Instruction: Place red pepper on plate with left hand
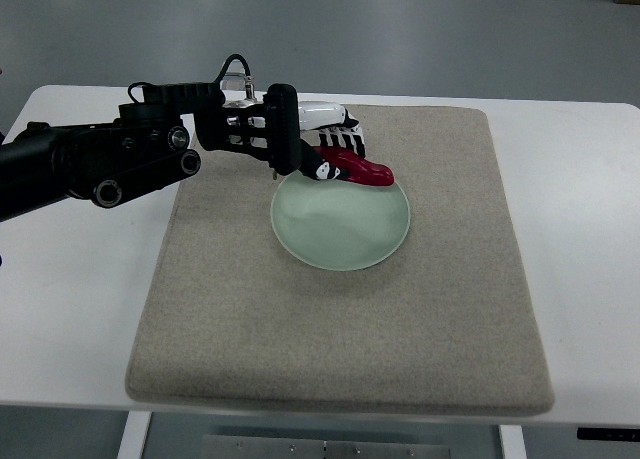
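One left hand [325, 144], fingers curled round one pepper [358, 168], at far rim of one plate [340, 229]. One mat [340, 319], one table [70, 309].

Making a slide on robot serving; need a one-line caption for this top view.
Left hand holds a red pepper over the far rim of a pale plate on a beige mat.

We see most of the red pepper [362, 171]; the left hand [325, 144] covers its stem end. The hand also hides the plate's [340, 234] far rim, and we lose the arm at the picture's left edge.
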Robot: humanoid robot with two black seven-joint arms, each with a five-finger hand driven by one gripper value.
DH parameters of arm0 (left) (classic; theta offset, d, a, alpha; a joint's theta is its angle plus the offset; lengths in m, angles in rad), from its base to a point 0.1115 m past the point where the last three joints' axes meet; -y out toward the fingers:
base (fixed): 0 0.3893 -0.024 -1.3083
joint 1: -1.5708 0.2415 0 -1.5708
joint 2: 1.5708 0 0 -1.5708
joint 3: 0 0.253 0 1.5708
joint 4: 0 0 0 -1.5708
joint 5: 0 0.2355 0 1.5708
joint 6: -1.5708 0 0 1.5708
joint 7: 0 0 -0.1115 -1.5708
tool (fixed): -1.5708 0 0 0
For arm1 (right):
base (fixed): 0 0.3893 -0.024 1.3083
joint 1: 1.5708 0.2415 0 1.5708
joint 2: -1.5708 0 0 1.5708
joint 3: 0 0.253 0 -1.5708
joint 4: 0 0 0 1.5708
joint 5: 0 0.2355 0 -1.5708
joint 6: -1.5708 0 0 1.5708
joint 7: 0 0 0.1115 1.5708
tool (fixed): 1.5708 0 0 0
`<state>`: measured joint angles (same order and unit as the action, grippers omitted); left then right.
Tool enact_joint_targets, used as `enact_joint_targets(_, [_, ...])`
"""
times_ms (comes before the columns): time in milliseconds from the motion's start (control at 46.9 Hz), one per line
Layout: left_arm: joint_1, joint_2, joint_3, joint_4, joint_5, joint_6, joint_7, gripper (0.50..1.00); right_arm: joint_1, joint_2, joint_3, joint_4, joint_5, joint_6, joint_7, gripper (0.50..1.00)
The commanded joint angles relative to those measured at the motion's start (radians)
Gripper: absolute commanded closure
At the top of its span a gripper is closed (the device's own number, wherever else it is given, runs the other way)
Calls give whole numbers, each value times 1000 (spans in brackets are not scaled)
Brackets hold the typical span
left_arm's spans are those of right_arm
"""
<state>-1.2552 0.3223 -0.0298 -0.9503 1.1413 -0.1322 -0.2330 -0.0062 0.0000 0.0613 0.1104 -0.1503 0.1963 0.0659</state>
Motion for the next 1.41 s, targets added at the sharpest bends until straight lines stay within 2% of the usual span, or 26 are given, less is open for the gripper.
enact_joint_targets(0, [-1,-2,-1,-1,0,-26,0,988,0,0,0,0,0,0,0,568])
enact_joint_targets(128, [-1,-2,1,-1,2,-46,0,950,0,0,0,0,0,0,0,568])
enact_joint_targets(299, [-1,-2,1,-1,2,-72,0,759,0,0,0,0,0,0,0,568])
enact_joint_targets(341, [-1,-2,1,-1,2,-83,0,731,0,0,0,0,0,0,0,568])
enact_joint_targets(427, [-3,-2,1,-1,0,-101,0,720,0,0,0,0,0,0,0,568])
enact_joint_targets(491, [-3,-2,1,1,-2,-104,0,673,0,0,0,0,0,0,0,568])
enact_joint_targets(704, [-4,0,-7,18,-17,-98,0,666,0,0,0,0,0,0,0,568])
enact_joint_targets(853, [-6,0,-18,80,-20,-83,0,666,2,0,0,0,0,0,0,568])
enact_joint_targets(1066, [0,0,-36,194,-63,6,0,652,2,0,0,0,0,0,0,568])
enact_joint_targets(1194, [8,0,-36,257,-144,28,0,649,0,0,0,0,0,0,0,568])
enact_joint_targets(1258, [10,0,-38,287,-196,49,0,615,0,0,0,0,0,0,0,568])
enact_joint_targets(1344, [10,-3,-36,324,-277,88,0,611,0,0,0,0,0,0,0,568])
enact_joint_targets(1386, [10,-5,-38,340,-320,105,0,575,0,0,0,0,0,0,0,568])
